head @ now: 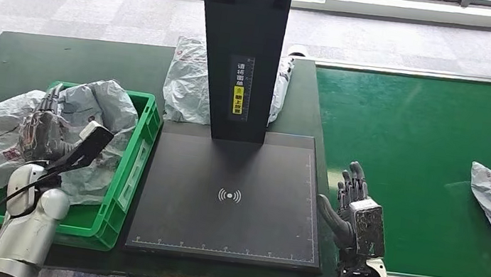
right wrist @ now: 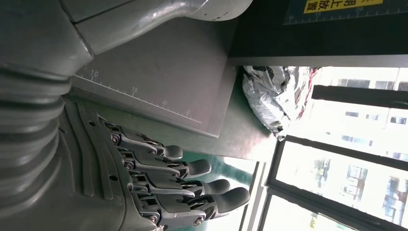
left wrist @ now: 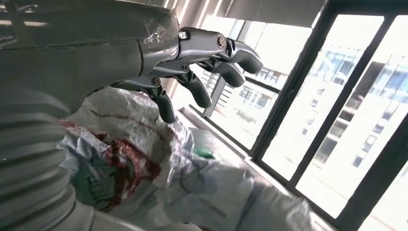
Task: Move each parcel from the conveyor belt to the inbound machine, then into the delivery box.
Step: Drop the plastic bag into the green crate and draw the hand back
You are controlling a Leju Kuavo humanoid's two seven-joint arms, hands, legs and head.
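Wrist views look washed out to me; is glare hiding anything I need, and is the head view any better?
Left wrist view: windows blown out, the parcel under the left robot hand still readable. Right wrist view: windows overexposed, the scanner plate and crumpled bag clear. Head view: even light, mild sheen on the conveyor belt.

The right hand comes in with its dark fingers stretched out, apart and holding nothing. Beside it lies the grey scanning plate of the inbound machine, ruler marks along its edge, on the green desk. Past the plate's corner sits a crumpled grey parcel, near the bright windows.
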